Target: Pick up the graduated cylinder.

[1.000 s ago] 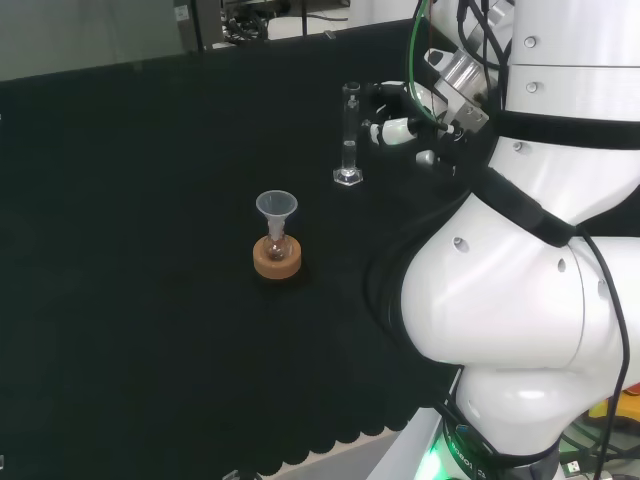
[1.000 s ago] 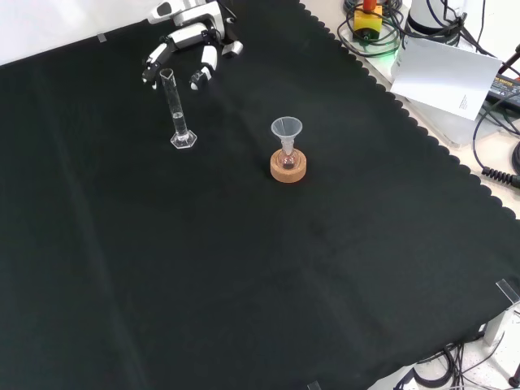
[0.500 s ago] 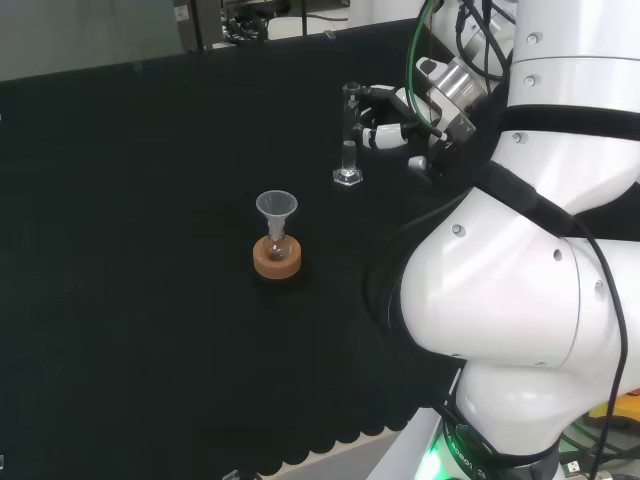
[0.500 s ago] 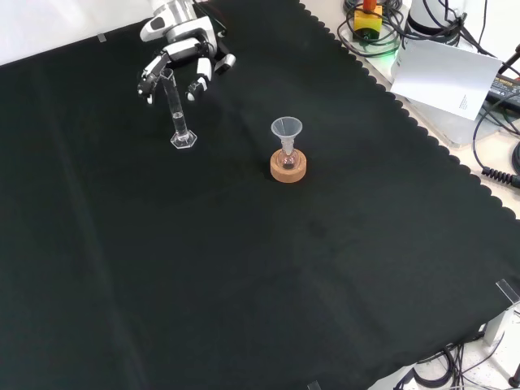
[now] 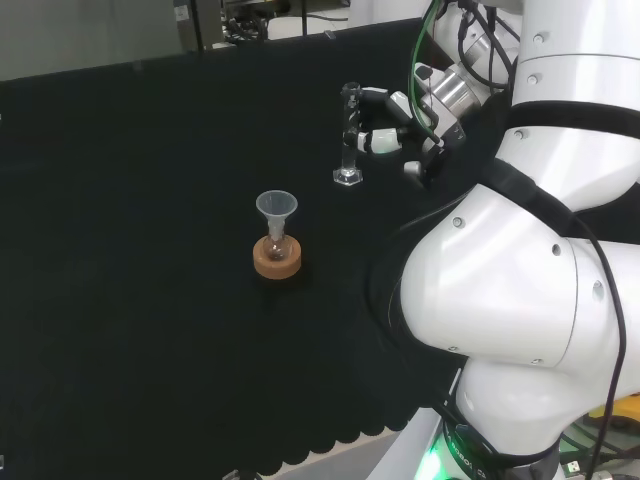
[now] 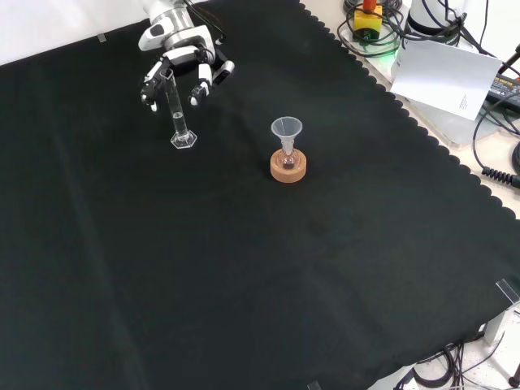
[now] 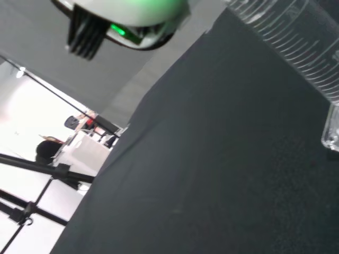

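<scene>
Front view, left to right. The black and white hand [image 6: 180,55] sits at the far left of the counter covered in black cloth [image 6: 244,268], coming in from the top. Its fingers [image 6: 201,81] are spread and only slightly bent, reaching down on either side of the upper part of the tall, narrow clear graduated cylinder [image 6: 176,110]. The fingers bracket the tube; whether any of them touches the glass cannot be told. They are not curled round it. The cylinder stands upright on its clear hexagonal foot, which rests on the cloth just below the hand.

To the right of the cylinder and a little nearer, well apart from it, a small round flask sits in a tan cork ring stand [image 6: 288,169], with a clear plastic funnel [image 6: 286,130] upright in its neck. At the far right, off the cloth, a white sheet of paper [image 6: 443,73] lies among cables.

Head view, left to right. Funnel [image 5: 277,208] and cork ring stand [image 5: 277,258] stand nearer. The cylinder [image 5: 348,135] is farther off and to the right, upright. The hand [image 5: 415,110] is just right of it, fingers [image 5: 375,140] extended toward the tube.

Wrist view. The cylinder's graduated wall [image 7: 296,45] looms close over the cloth.
</scene>
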Controlling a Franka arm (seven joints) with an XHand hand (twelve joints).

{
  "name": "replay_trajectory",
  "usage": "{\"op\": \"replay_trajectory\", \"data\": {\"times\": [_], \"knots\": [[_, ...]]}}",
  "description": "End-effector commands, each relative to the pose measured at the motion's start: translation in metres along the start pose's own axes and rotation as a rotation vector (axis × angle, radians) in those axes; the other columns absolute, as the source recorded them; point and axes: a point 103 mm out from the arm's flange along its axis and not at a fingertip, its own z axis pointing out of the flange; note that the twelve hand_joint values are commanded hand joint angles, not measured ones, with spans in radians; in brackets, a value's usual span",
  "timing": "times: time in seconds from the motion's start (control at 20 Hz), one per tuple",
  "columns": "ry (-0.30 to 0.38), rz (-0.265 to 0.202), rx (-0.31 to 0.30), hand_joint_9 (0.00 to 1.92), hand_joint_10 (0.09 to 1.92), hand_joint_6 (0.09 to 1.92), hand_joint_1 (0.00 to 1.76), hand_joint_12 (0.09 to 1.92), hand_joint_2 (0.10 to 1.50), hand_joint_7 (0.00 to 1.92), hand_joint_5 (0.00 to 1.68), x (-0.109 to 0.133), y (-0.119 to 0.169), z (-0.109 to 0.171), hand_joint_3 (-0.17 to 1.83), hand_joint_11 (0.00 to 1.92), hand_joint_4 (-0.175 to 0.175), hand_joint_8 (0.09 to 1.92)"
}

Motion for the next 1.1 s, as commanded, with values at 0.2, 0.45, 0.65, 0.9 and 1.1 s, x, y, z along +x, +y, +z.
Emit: {"op": "replay_trajectory", "data": {"times": [0.2,0.45,0.65,0.9,1.1], "knots": [[0.01,-0.025,0.029,0.83,0.45,0.17,1.07,1.19,0.59,0.58,0.7,-0.001,-0.001,0.006,0.68,0.58,-0.019,0.58],[0.043,-0.018,0.006,0.9,0.35,0.42,1.1,1.15,0.6,0.61,0.65,-0.005,0.001,0.007,0.67,0.63,-0.016,0.55],[0.05,-0.024,-0.012,0.91,0.35,0.48,1.11,1.15,0.61,0.61,0.63,-0.006,0.003,0.008,0.68,0.65,-0.016,0.55],[0.059,-0.026,0.001,0.92,0.34,0.5,1.1,1.13,0.62,0.6,0.57,-0.007,0.006,0.013,0.68,0.68,-0.02,0.55],[0.065,-0.029,-0.005,0.95,0.35,0.5,1.1,1.13,0.62,0.62,0.52,-0.009,0.006,0.015,0.67,0.71,-0.02,0.56]]}}
